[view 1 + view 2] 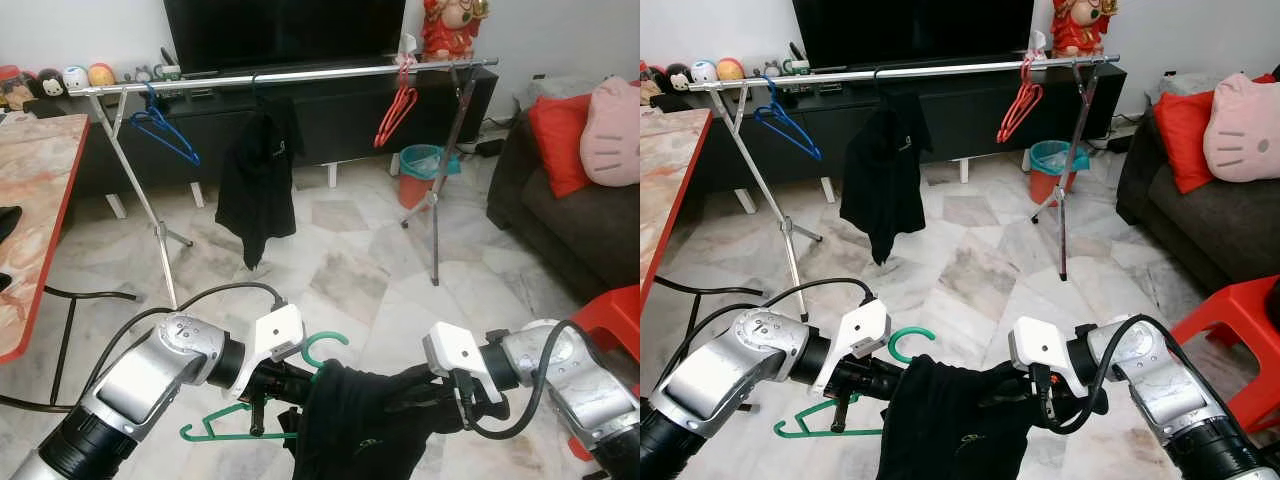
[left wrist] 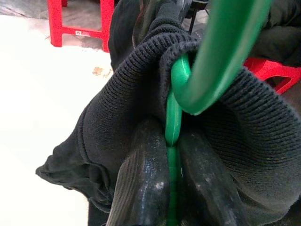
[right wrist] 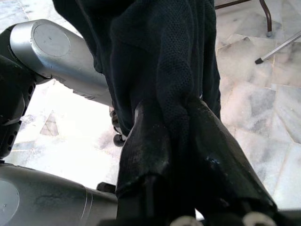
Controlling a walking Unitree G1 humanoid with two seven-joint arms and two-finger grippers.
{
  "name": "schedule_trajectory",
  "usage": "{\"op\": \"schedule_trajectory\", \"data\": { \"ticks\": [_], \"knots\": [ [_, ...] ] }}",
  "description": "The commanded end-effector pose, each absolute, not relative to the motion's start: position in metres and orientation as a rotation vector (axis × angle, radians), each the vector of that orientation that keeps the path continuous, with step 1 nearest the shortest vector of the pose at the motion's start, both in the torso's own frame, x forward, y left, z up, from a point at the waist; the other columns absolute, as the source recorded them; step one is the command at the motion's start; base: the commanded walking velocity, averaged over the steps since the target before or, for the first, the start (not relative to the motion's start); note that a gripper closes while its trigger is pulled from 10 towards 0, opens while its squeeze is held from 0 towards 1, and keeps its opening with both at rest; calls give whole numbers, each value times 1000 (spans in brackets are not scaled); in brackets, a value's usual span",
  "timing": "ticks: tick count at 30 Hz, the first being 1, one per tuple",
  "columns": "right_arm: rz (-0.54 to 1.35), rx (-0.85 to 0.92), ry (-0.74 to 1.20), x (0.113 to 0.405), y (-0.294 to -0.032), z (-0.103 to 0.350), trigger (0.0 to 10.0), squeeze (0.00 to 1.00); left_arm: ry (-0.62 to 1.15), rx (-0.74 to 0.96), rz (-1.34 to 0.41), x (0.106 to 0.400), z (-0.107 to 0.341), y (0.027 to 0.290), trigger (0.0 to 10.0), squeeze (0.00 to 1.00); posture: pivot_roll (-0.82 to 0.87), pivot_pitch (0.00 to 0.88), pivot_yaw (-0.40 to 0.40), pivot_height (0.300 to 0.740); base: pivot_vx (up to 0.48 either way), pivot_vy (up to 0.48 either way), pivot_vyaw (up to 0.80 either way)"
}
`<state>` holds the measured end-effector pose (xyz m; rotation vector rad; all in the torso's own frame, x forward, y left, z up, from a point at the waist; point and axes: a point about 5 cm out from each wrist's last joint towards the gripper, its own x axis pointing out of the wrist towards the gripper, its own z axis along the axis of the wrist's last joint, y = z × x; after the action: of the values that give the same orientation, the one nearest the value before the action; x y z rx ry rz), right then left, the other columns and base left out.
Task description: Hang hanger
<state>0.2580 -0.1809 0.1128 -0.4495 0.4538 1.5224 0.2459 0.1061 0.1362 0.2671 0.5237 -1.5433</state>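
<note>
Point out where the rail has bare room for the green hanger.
The rail is bare between the blue hanger and the hung black garment, and between that garment and the red hangers. Its right end, around the red hangers, is crowded.

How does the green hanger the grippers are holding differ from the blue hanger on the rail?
The green hanger is held low over the floor, its neck pinched in the left gripper; the blue hanger hangs from the rail by its hook. The green one carries a black garment, which the right gripper grips; the blue one is bare. Both are slim hook-topped hangers.
</note>
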Motion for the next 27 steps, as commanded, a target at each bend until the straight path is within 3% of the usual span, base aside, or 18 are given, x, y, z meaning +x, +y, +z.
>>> {"op": "schedule_trajectory", "data": {
  "ticks": [1, 18, 27],
  "knots": [
    [1534, -468, 453, 260, -178, 113, 0, 0, 442, 261, -1574, 249, 152, 101, 10000, 1000, 21, 0, 4, 740, 0, 0, 0],
    [1533, -519, 516, 258, -187, 108, 0, 0, 492, 341, -1538, 254, 149, 120, 10000, 1000, 26, 0, -2, 740, 0, 0, 0],
    [1492, -604, 606, 257, -202, 98, 0, 0, 581, 455, -1419, 263, 143, 152, 10000, 1000, 24, 0, -5, 740, 0, 0, 0]
  ]
}}
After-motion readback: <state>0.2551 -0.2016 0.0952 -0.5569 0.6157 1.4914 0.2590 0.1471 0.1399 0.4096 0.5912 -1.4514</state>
